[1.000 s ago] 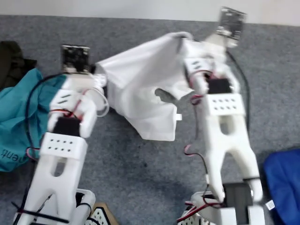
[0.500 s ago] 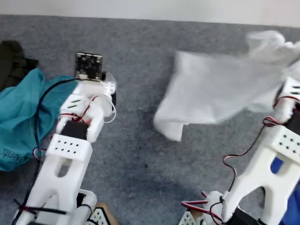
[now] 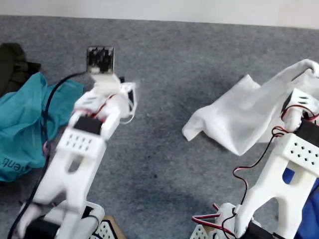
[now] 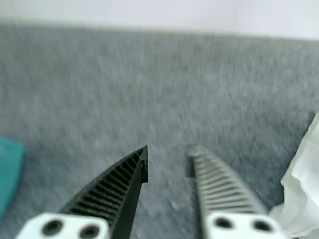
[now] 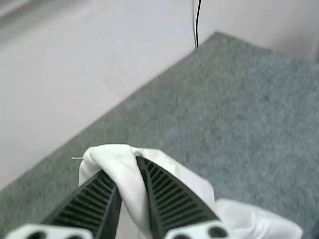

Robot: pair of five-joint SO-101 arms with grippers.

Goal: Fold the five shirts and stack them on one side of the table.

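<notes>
White shirt [image 5: 107,154] is pinched between the right gripper's [image 5: 123,167] closed jaws, lifted over the grey table's [image 3: 164,74] right side. Left gripper [image 4: 168,152] stands partway open, empty. High view: teal shirt [image 3: 20,129] and dark garment [image 3: 12,62] beside the left arm, blue shirt [image 3: 311,214] by the right.

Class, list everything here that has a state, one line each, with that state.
left gripper: open, empty.
right gripper: shut on white shirt.
white shirt: unfolded, bunched, hanging from right gripper.
teal shirt: unfolded, crumpled on table.
dark shirt: crumpled beside teal shirt.
blue shirt: partly out of view, state unclear.
</notes>
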